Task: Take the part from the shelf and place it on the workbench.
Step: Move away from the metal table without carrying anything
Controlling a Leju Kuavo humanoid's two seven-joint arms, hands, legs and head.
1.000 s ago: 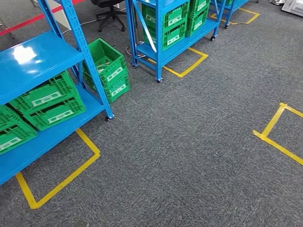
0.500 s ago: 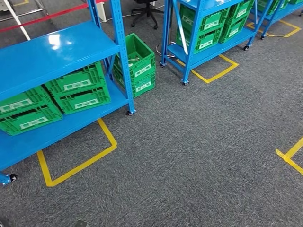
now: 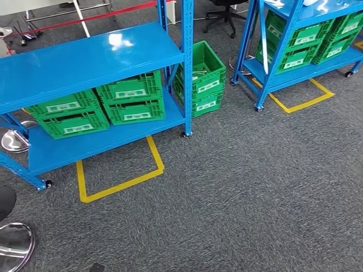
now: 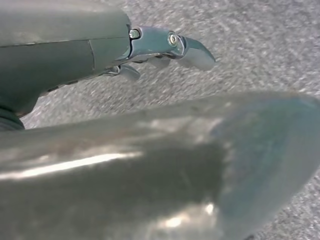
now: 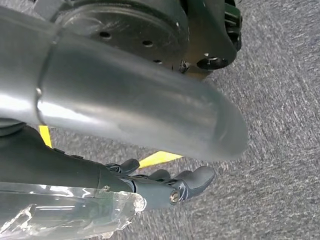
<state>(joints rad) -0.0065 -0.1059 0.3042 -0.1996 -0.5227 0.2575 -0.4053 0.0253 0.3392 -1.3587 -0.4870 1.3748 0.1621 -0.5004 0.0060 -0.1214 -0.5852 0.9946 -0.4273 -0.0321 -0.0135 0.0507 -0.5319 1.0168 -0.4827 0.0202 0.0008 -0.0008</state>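
1. On the left, head view: blue shelf [image 3: 85, 56] on grey carpet [image 3: 240, 187]; green crates [image 3: 130, 96] on lower tier. Part can't be made out.
2. L hand [image 4: 166, 47]: fingers extended, apart, holding nothing.
3. R hand [image 5: 166, 185]: fingers loosely extended, holding nothing, clear plastic [image 5: 68, 212] beside it.

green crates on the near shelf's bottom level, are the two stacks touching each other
Touching. The head view shows no strip of blue shelf between the left stack of crates and the right stack of crates.

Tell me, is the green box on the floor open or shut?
Open. The green box beside the blue shelf has no lid, and its inside shows.
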